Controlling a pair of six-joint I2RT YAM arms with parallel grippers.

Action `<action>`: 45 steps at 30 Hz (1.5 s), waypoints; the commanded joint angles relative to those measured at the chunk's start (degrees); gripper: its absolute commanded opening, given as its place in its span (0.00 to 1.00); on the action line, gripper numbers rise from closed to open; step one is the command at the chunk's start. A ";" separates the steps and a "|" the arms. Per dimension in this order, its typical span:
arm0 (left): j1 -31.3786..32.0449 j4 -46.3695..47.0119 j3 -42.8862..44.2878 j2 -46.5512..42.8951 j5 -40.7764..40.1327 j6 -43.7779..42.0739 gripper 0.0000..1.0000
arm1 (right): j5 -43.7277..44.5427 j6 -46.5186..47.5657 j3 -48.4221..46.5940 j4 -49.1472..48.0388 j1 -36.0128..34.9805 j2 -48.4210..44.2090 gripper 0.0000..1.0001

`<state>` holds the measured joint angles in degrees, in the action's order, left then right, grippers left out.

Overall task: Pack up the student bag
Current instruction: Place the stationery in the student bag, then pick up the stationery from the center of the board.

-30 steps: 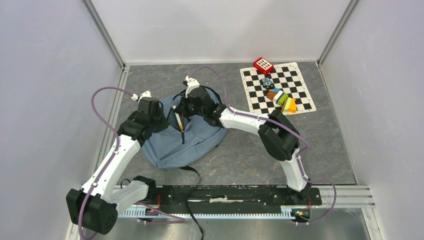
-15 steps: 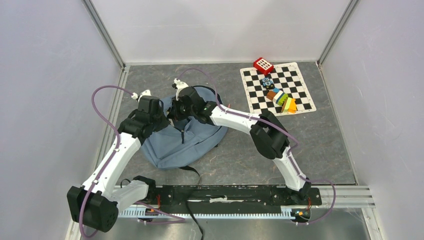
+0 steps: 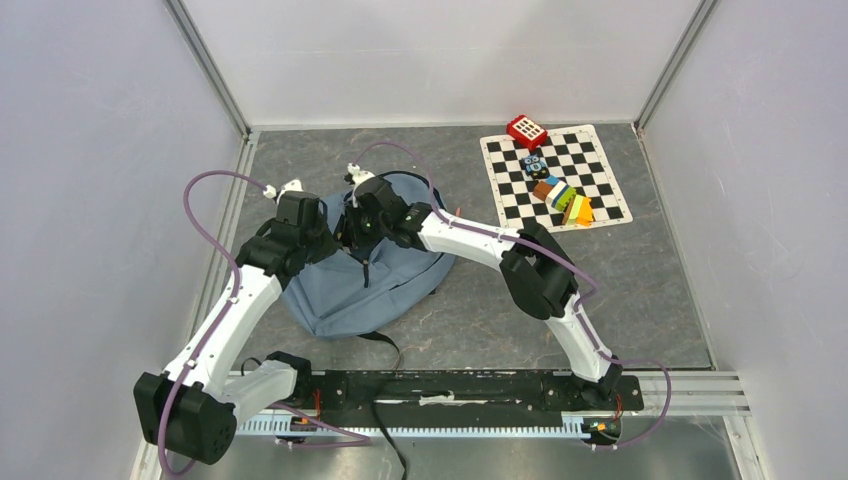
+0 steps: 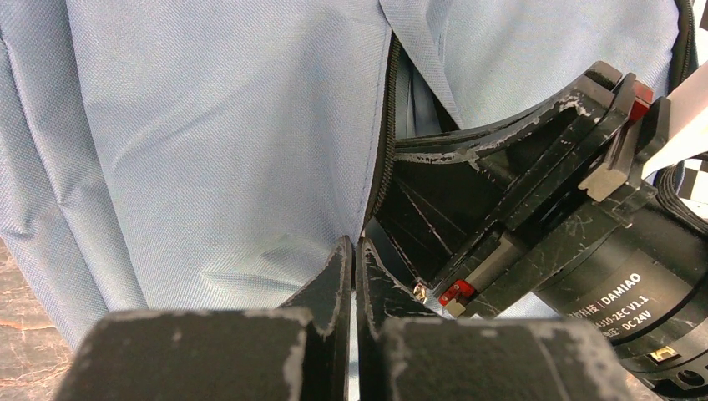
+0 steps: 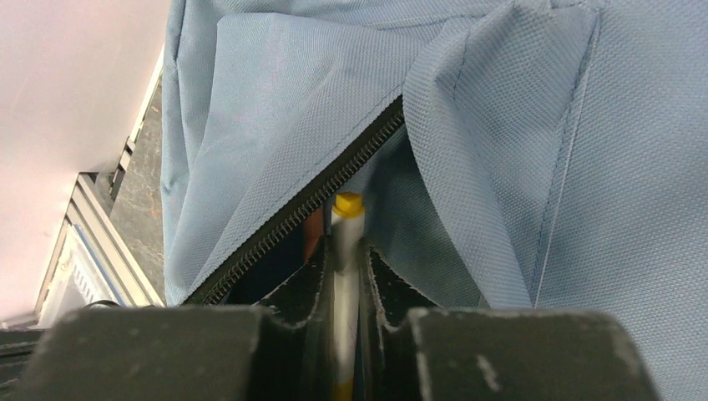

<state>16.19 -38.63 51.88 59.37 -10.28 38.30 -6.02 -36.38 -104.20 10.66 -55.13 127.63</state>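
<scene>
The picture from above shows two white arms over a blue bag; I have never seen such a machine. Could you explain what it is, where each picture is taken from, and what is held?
It is a robot: two jointed arms bolted at the table's near edge, each ending in a two-finger gripper. The wide picture comes from a fixed camera above; the two close ones come from cameras on the wrists. On the grey table lie a large soft blue-grey fabric backpack and a black-and-white chequered mat with small coloured blocks and a small red toy. The left gripper is shut, apparently pinching the backpack's fabric beside its open zipper. The right gripper holds a thin grey pen with a yellow end, pointing into the opening.
</scene>
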 commanded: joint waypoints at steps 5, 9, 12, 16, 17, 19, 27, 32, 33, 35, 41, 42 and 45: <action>-0.28 1.10 2.79 -0.29 -0.43 -0.80 0.02 | 1.38 2.73 -3.24 -0.46 -0.38 -1.63 0.36; -0.35 0.97 3.10 -0.09 -0.72 -1.02 0.02 | 3.60 5.35 -4.74 0.92 -0.32 -3.34 0.46; -0.36 0.96 3.32 -0.28 -1.10 -1.13 0.02 | 5.67 7.31 -4.02 1.79 -0.20 -6.43 0.48; -0.45 1.17 3.23 -0.16 -1.41 -1.13 0.02 | 7.67 10.53 1.26 0.34 0.42 -12.62 0.49; -0.45 1.19 3.14 -0.14 -1.42 -1.13 0.02 | 7.86 11.83 2.44 -0.07 0.54 -14.63 0.49; -0.54 1.19 3.05 -0.14 -1.49 -0.95 0.02 | 9.08 16.68 4.63 -0.15 0.62 -18.62 0.50; -0.72 1.24 2.45 -1.22 -2.02 -0.34 0.02 | 23.43 24.26 21.74 1.22 7.18 -34.50 0.52; -0.80 0.98 1.78 -2.78 -2.72 -0.03 0.02 | 23.59 19.09 29.90 2.54 16.12 -37.11 0.50; -0.80 0.78 1.74 -3.17 -2.81 -0.07 0.02 | 23.56 18.04 30.73 2.96 17.39 -36.75 0.50; -0.85 0.35 1.63 -3.53 -2.79 0.00 0.02 | 23.62 15.80 31.36 4.54 19.63 -35.44 0.50; -0.89 -0.29 0.47 -4.74 -2.29 0.86 0.02 | 23.64 13.89 28.02 9.24 22.26 -27.86 0.52; -0.94 -0.30 0.29 -4.96 -2.06 1.15 0.02 | 23.43 13.73 26.83 10.02 22.26 -26.09 0.52; -0.89 -0.37 0.16 -5.15 -1.70 1.51 0.02 | 21.10 13.04 21.92 12.26 22.22 -20.79 0.54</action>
<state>15.75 -39.35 51.86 56.45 -10.98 38.35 16.71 -21.39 -75.33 20.56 -32.77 101.82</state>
